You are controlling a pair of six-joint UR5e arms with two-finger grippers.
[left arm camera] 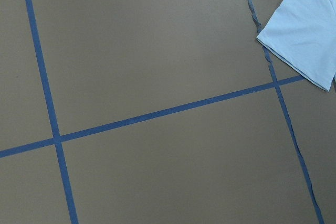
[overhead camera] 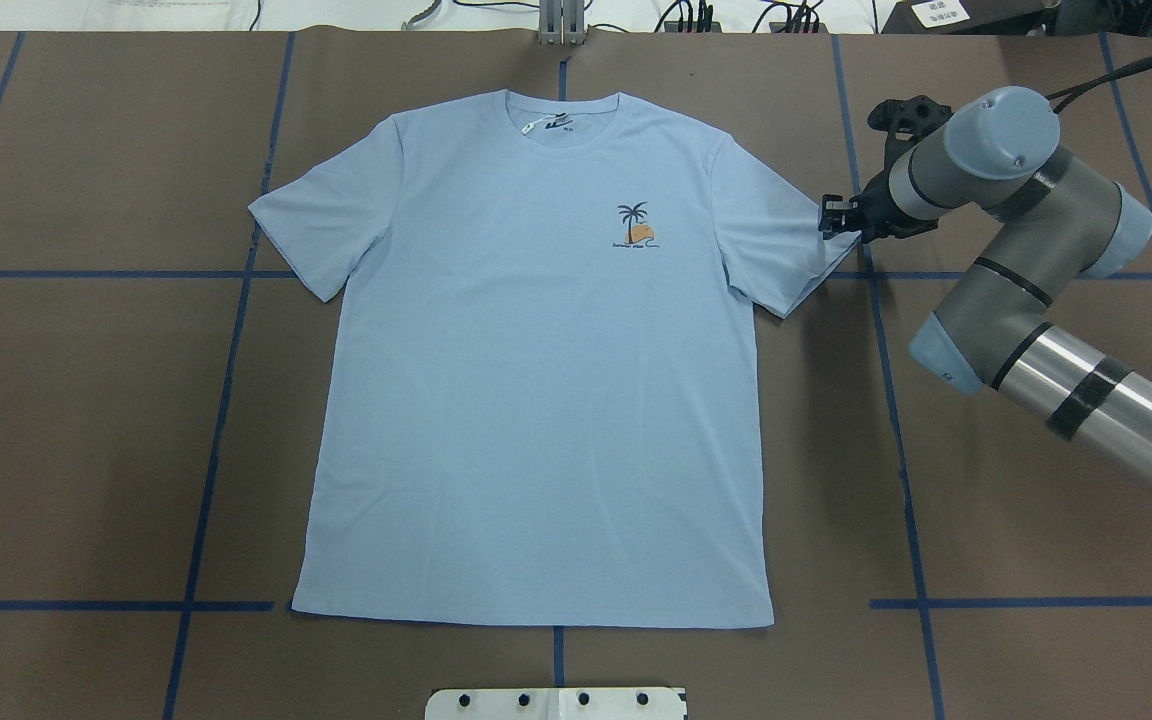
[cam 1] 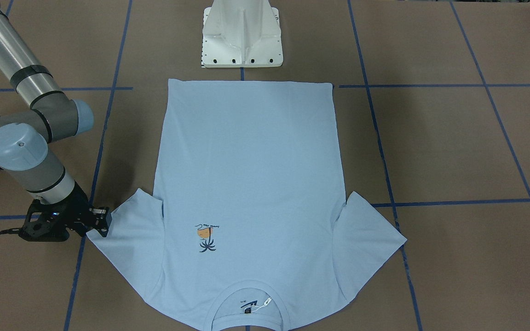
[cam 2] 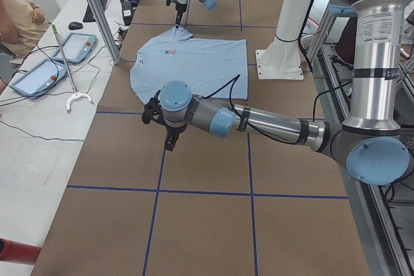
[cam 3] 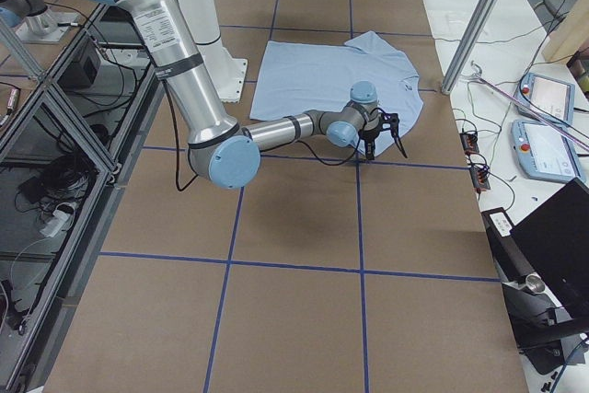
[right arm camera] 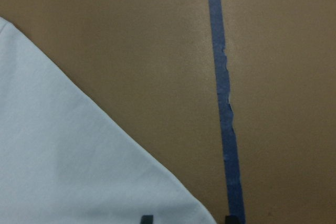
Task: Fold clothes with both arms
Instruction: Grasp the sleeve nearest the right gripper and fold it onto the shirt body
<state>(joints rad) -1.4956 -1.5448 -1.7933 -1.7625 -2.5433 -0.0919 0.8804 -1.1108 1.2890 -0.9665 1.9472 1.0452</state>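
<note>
Smooth light-blue T-shirt [overhead camera: 536, 400] lies flat on the brown paper table [overhead camera: 86, 450], right gripper [overhead camera: 825, 216] spread open astride a sleeve corner [right arm camera: 197, 212], holding nothing, clear only from its wrist camera; left gripper [cam 2: 169, 141] open in the air, empty.

Overhead and front views face each other, sharing the T-shirt [overhead camera: 536, 380]; wrist cameras close
</note>
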